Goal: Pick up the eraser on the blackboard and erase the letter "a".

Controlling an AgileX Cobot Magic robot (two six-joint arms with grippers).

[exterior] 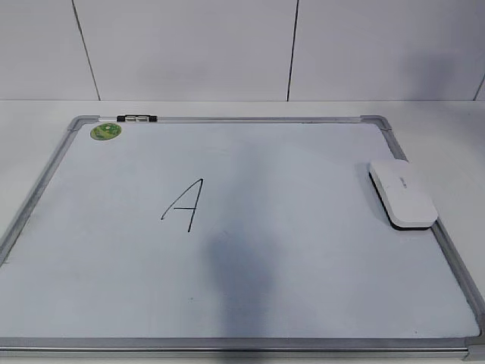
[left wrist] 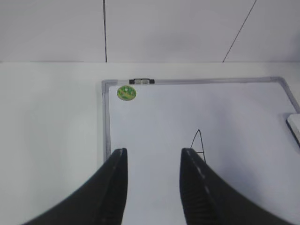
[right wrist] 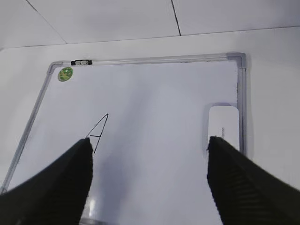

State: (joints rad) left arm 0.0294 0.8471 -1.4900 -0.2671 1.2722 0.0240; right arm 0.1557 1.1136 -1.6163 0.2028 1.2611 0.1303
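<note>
The blackboard point(exterior: 303, 258) is a pale whiteboard with a grey frame, lying flat on the table; it also shows in the left wrist view point(left wrist: 225, 108) and the right wrist view point(right wrist: 154, 89). The white eraser point(exterior: 402, 193) lies at its right edge, seen too in the right wrist view point(right wrist: 223, 129) and cut off in the left wrist view point(left wrist: 295, 127). An angular capital "A" point(exterior: 184, 205) is drawn left of centre. No lowercase letter "a" shows. My left gripper point(left wrist: 153, 152) and right gripper point(right wrist: 149, 140) are open, empty and above the board. Neither shows in the exterior view.
A round green sticker point(exterior: 105, 132) sits in the board's far left corner. A small black-and-silver clip point(exterior: 137, 118) is on the far frame. White table surrounds the board, and a white panelled wall point(exterior: 189, 45) stands behind.
</note>
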